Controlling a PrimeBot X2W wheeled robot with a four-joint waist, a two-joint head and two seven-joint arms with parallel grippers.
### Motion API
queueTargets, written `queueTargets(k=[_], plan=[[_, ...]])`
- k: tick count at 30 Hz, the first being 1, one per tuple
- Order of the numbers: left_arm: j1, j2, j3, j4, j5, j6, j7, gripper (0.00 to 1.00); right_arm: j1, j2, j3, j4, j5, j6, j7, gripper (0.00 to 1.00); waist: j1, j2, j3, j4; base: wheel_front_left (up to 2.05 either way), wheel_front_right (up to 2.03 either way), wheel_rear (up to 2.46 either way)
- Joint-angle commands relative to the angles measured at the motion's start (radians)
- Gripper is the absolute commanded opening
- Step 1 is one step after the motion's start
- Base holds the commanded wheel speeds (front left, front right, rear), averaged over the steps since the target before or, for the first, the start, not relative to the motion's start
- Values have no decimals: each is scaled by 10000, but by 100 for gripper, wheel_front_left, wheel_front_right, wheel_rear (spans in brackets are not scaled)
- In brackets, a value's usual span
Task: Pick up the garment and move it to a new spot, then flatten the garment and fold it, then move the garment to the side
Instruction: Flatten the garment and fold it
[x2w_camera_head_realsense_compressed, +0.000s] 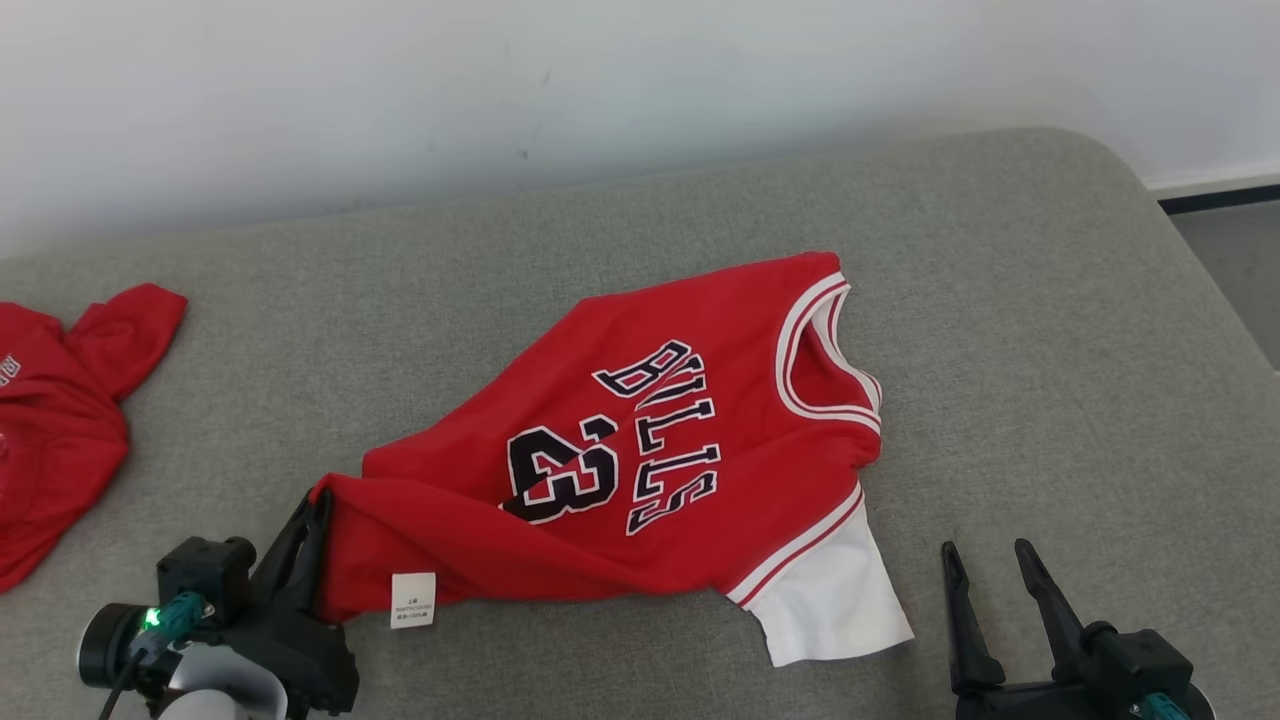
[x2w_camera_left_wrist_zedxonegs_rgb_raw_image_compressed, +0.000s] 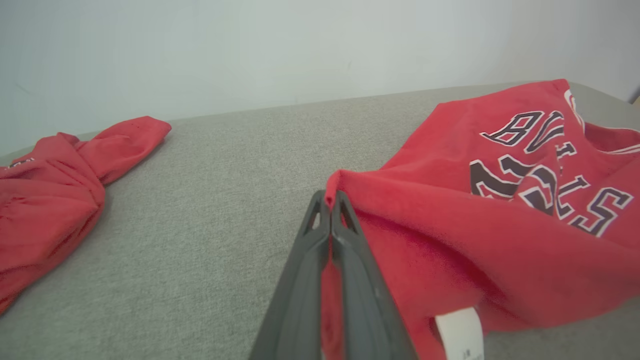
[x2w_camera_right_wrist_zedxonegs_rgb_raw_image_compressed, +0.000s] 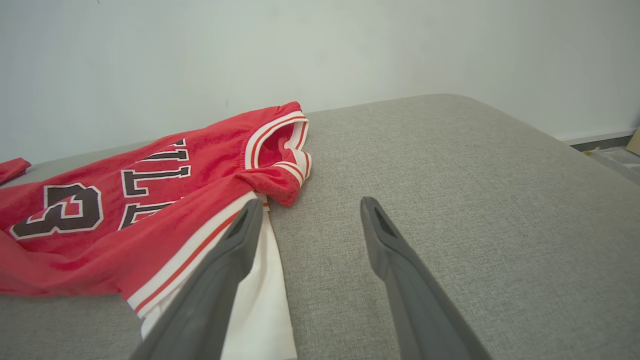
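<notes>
The garment (x2w_camera_head_realsense_compressed: 640, 450) is a red jersey with black and white lettering, a number and a white sleeve; it lies crumpled across the middle of the grey cushion (x2w_camera_head_realsense_compressed: 1050, 350). My left gripper (x2w_camera_head_realsense_compressed: 318, 508) is shut on the jersey's lower-left hem corner, with red cloth pinched between the fingers (x2w_camera_left_wrist_zedxonegs_rgb_raw_image_compressed: 320, 235). A white care label (x2w_camera_head_realsense_compressed: 412, 599) hangs near that corner. My right gripper (x2w_camera_head_realsense_compressed: 985, 560) stands open at the lower right, just right of the white sleeve (x2w_camera_head_realsense_compressed: 835, 595). In the right wrist view its fingertips (x2w_camera_right_wrist_zedxonegs_rgb_raw_image_compressed: 310, 207) straddle bare cushion beside the garment (x2w_camera_right_wrist_zedxonegs_rgb_raw_image_compressed: 150, 200).
A second red garment (x2w_camera_head_realsense_compressed: 55, 410) lies bunched at the cushion's left edge, also in the left wrist view (x2w_camera_left_wrist_zedxonegs_rgb_raw_image_compressed: 55, 185). A pale wall (x2w_camera_head_realsense_compressed: 600, 80) runs behind the cushion. The cushion's rounded right corner drops to the floor (x2w_camera_head_realsense_compressed: 1235, 250).
</notes>
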Motion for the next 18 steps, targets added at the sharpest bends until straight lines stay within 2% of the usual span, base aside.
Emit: queueTargets(k=[1, 2, 3, 4, 5, 6, 12, 18], plan=[[-125, -33, 94, 168, 63, -51, -39, 0, -87, 2, -26, 39, 11, -22, -7, 100, -1, 0, 193, -75, 0, 0, 0], [-146, -77, 110, 275, 112, -54, -31, 0, -103, 4, -25, 75, 11, -22, -7, 100, -1, 0, 197, -40, 0, 0, 0], [-170, -132, 148, 303, 134, -60, -31, 8, -137, 4, -1, 101, 12, -22, -7, 100, -1, 0, 189, -3, 0, 0, 0], [-156, -166, 182, 326, 179, -85, -29, 38, -173, 4, 23, 124, 26, -22, -7, 100, -1, 0, 166, 41, 0, 0, 0], [-114, -208, 191, 349, 240, -108, -29, 58, -188, 2, 18, 144, 41, -22, -7, 100, -1, 0, 131, 103, 0, 0, 0], [-52, -247, 200, 365, 267, -130, -28, 100, -192, 3, 50, 168, 58, -22, -7, 100, -1, 0, 92, 158, 0, 0, 0], [363, -629, 504, -128, 364, -150, -32, 100, -73, 3, 119, 243, 107, -22, -7, 100, -1, 0, -280, 589, 0, 0, 0], [1174, -984, 1158, -1295, 493, -168, -31, 100, 191, 2, 157, 237, 136, -22, -7, 100, -1, 0, -681, 1009, 0, 0, 0]])
